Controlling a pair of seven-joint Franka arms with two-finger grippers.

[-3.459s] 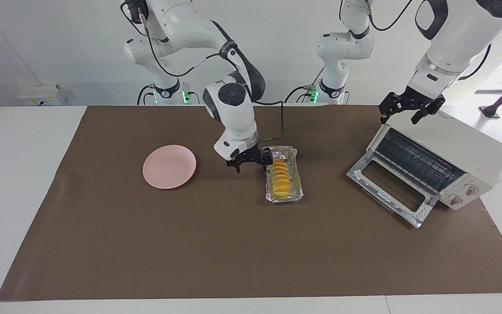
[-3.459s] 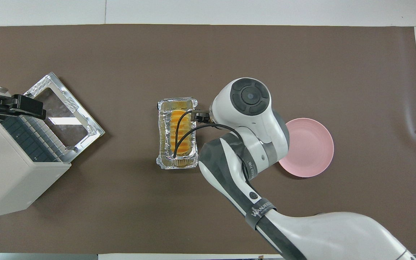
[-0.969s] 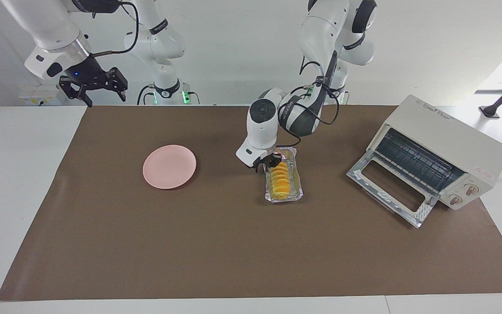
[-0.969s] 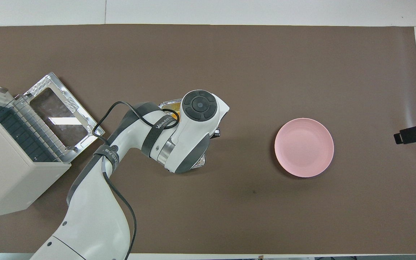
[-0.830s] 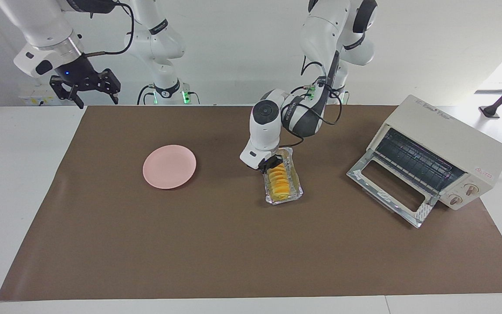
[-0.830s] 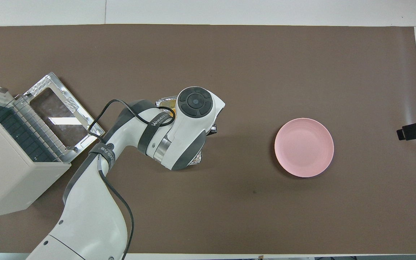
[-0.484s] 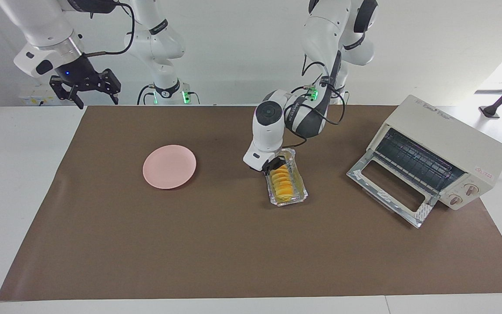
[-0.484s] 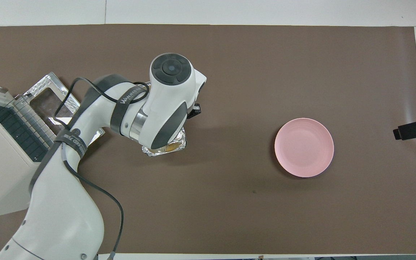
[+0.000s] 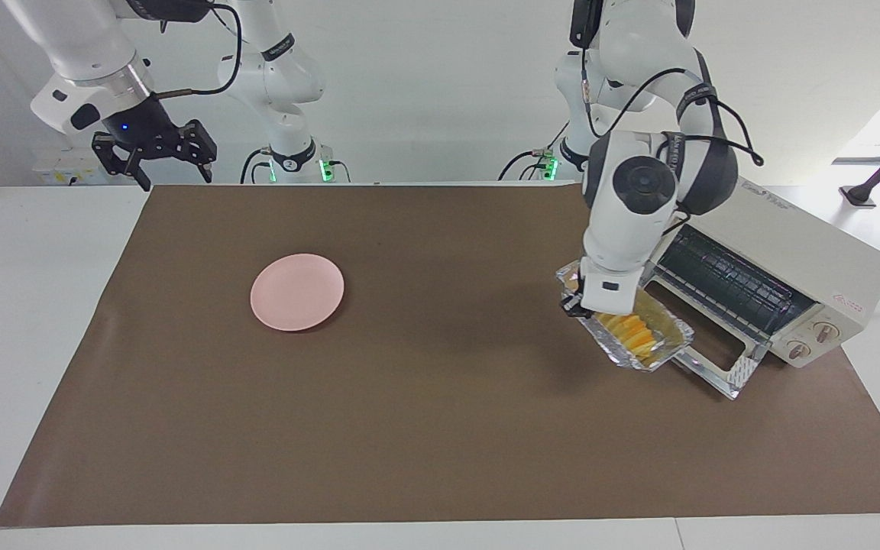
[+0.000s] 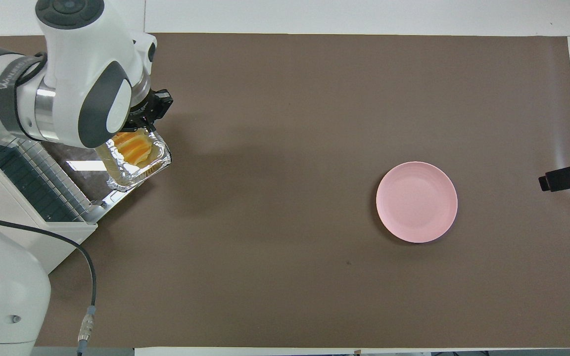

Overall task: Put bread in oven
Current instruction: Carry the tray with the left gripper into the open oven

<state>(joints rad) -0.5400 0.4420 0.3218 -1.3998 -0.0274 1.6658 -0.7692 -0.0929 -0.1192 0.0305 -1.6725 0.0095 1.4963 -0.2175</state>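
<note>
The bread [image 9: 631,330], a row of yellow slices with orange-brown crusts, lies in a crinkled silver foil tray [image 9: 650,353]. My left gripper [image 9: 581,302] is shut on the tray's rim and holds it tilted in the air over the oven's open drop door [image 9: 715,359]. The cream-white oven [image 9: 791,252] stands at the left arm's end of the table, its wire rack showing. In the overhead view the bread [image 10: 134,144] and tray [image 10: 131,175] hang under the left gripper [image 10: 154,111], over the door [image 10: 77,168]. My right gripper [image 9: 153,156] waits raised and open.
A round pink plate [image 9: 297,292] lies on the brown mat toward the right arm's end of the table; it also shows in the overhead view [image 10: 416,201]. The right gripper [image 10: 567,178] hangs over the mat's edge at that end.
The left gripper has lifted the foil tray with the bread off the middle of the mat and carried it to over the oven door. The right arm has risen and moved aside.
</note>
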